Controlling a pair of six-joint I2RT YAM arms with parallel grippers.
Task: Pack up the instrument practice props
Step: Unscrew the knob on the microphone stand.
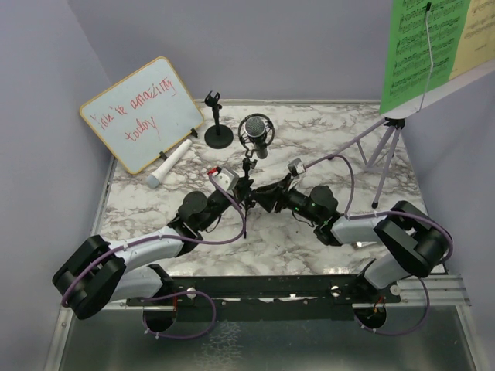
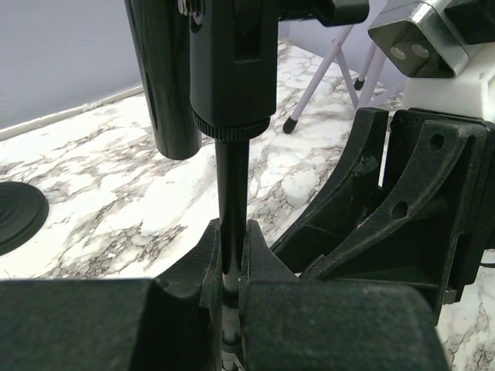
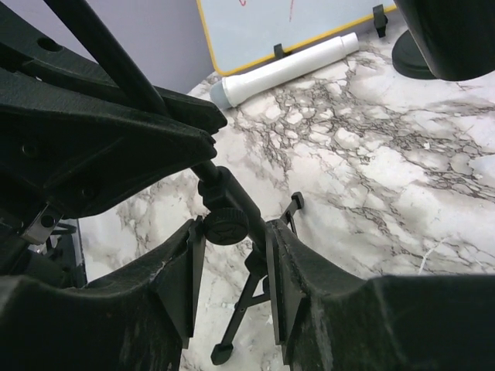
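Observation:
The black mic tripod (image 1: 249, 168) stands mid-table with a grey-headed microphone (image 1: 257, 133) in its ring mount. My left gripper (image 1: 244, 193) is shut on the tripod's thin pole (image 2: 232, 193), which runs between the pads at my left gripper (image 2: 230, 251). My right gripper (image 1: 267, 195) comes in from the other side. In its wrist view the right gripper (image 3: 230, 247) is closing on the tripod's knobbed hub (image 3: 232, 218), not yet gripping it, the legs (image 3: 244, 309) hanging below. A second microphone (image 1: 172, 161) lies by the whiteboard. The round-base mic holder (image 1: 217, 133) stands behind.
The lilac music rack (image 1: 384, 151) stands at the back right, carrying green sheets (image 1: 418, 46) and yellow sheets (image 1: 476, 31). A wood-framed whiteboard (image 1: 143, 112) leans at the back left. The rack's legs (image 2: 332, 66) show close behind the tripod. Walls enclose the table.

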